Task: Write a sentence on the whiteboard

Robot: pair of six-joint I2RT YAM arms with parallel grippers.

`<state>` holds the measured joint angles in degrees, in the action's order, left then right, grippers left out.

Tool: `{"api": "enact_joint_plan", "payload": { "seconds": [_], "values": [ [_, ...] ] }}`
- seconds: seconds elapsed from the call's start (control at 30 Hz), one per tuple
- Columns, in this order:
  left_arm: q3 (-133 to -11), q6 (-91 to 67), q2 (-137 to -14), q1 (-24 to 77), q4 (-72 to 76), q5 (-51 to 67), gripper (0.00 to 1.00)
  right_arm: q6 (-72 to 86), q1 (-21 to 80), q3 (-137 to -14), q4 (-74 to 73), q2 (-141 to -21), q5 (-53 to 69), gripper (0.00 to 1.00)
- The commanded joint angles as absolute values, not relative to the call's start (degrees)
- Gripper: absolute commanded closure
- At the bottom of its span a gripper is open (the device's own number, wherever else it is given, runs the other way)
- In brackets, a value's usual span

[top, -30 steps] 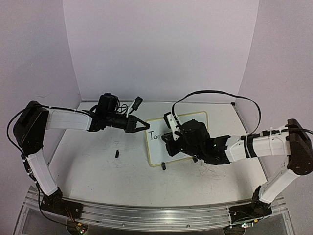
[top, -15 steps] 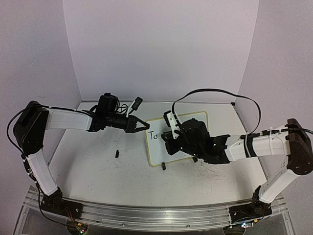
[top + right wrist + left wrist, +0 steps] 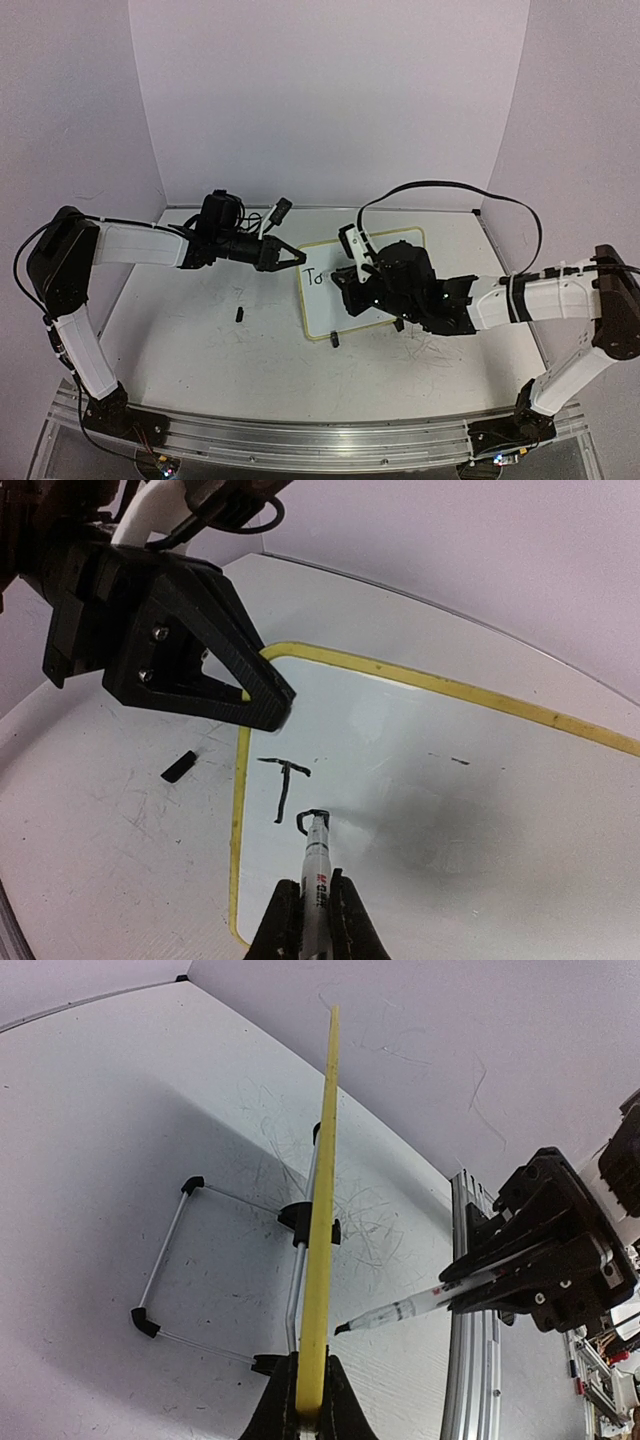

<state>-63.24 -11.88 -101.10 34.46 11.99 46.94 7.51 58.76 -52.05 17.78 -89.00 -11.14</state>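
The whiteboard [image 3: 320, 308] sits mid-desk between my two arms. My left jaws are pressed together on the yellow rim at its left edge, pinching it so it cannot slide. My right jaws are clamped on the marker [image 3: 318, 868], whose tip is just off the white surface just right of the first stroke.

The sentence [image 3: 286, 785] has barely begun. A "T" stands near the left edge and the loop of an "o" is fully drawn, so I judge I am early in the writing step, with nearly the whole line to come.

Next I should shift right a little for the following letter. That calls for light, even pressure and a level line, with my left pinch held firm.

I see no containers. A small black piece [image 3: 240, 314], likely the marker's cap, lies loose on the desk [image 3: 200, 355] left of the board.
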Motion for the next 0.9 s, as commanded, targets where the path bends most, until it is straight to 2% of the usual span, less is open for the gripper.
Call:
{"api": "enact_joint_plan", "payload": {
  "seconds": [0.0, 0.87],
  "values": [
    [-63.0, -10.6, -98.2, 34.6, 12.5, 47.2, 1.0, 7.2, 56.9, -50.5, 19.6, -83.8, -12.1, 1.0],
    [-63.1, -10.5, -98.7, 34.6, 12.5, 47.2, 1.0, 6.1, 56.5, -51.9, 17.9, -87.3, -6.2, 1.0]
  ]
}}
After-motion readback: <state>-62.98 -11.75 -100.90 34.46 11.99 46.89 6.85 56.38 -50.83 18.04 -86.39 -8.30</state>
